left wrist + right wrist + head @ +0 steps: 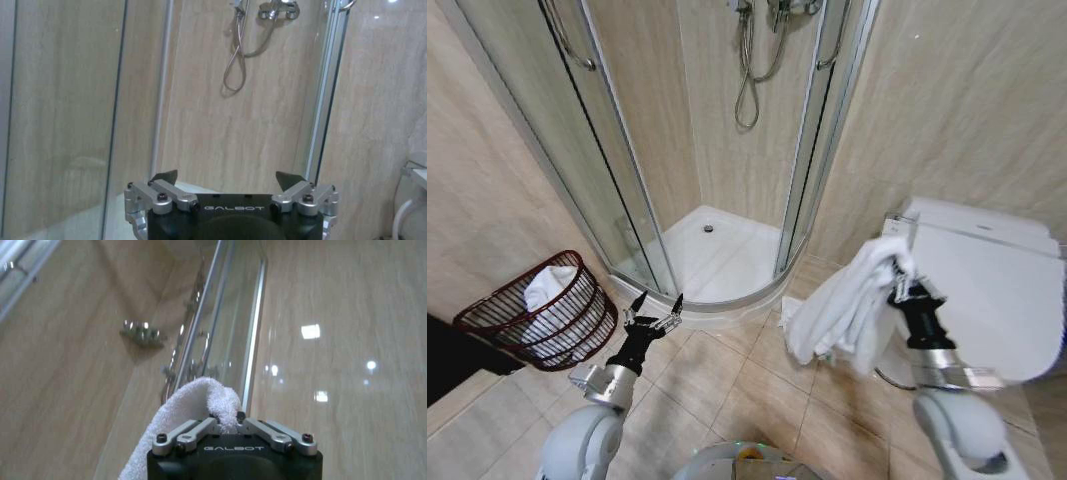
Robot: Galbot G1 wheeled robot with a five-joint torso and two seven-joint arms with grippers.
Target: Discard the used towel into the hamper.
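Observation:
A white used towel hangs in folds from my right gripper, which is shut on its top edge beside the toilet. In the right wrist view the towel bulges up between the closed fingers of the right gripper. The hamper, a dark reddish-brown wire basket tilted against the left wall, holds another white cloth. My left gripper is open and empty, raised over the floor just right of the hamper; in its wrist view the left gripper faces the shower wall.
A glass corner shower enclosure with a white tray stands straight ahead. A white toilet with its lid down is at the right. Beige tiled floor lies open between the hamper and the toilet.

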